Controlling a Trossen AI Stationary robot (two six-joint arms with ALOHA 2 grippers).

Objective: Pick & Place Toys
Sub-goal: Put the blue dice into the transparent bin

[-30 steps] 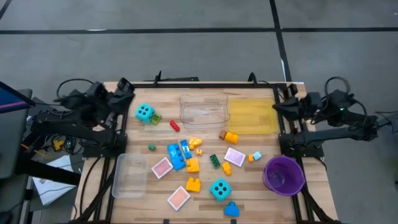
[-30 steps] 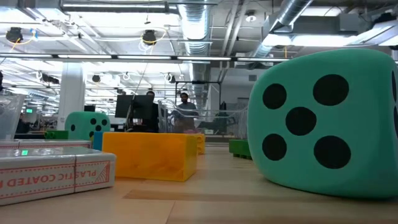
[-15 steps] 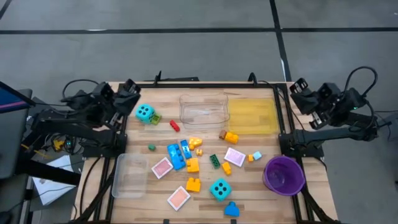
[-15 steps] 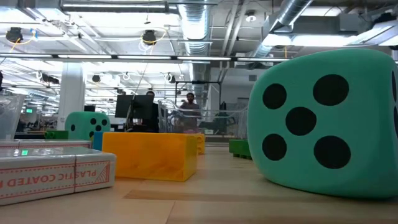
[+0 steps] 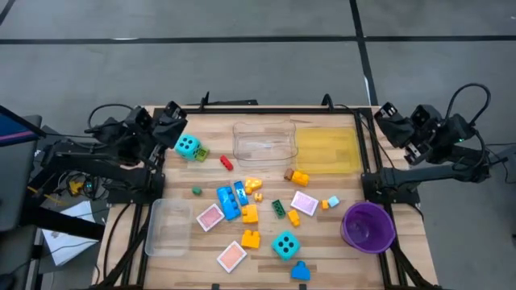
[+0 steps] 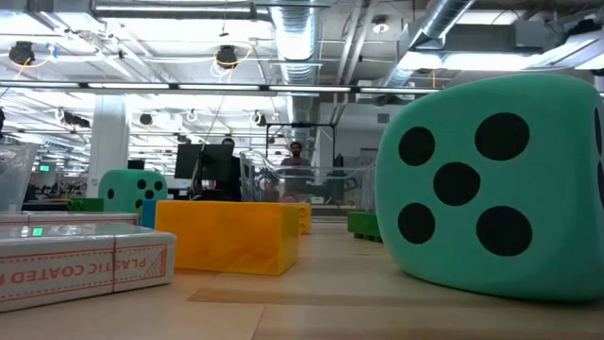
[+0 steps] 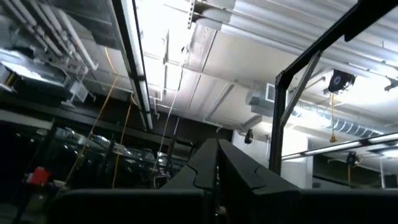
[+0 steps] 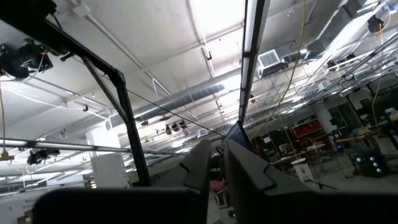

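Note:
The toys lie scattered on the wooden table (image 5: 339,250). One turquoise die (image 5: 187,146) sits at the far left and another (image 5: 285,244) near the front, large in the low view (image 6: 481,184). Small bricks (image 5: 239,201) and pink tiles (image 5: 210,217) rest flat in the middle. My left gripper (image 5: 173,117) is raised over the table's far left corner, shut and holding nothing; its fingers (image 7: 217,168) point up at the ceiling. My right gripper (image 5: 385,115) is raised beyond the far right corner, its fingers (image 8: 216,163) almost together and holding nothing.
A clear tray (image 5: 264,139) and a yellow tray (image 5: 326,150) stand at the far edge, and another clear tray (image 5: 168,227) at the near left. A purple bowl (image 5: 368,225) sits at the near right. A person (image 6: 295,161) stands far behind the table.
My left gripper has gone a little toward the table's right edge, nearer the far-left die. My right gripper has risen, tipped upward and rolled, and now sits farther back, off the table's right edge. The toys have stayed where they were.

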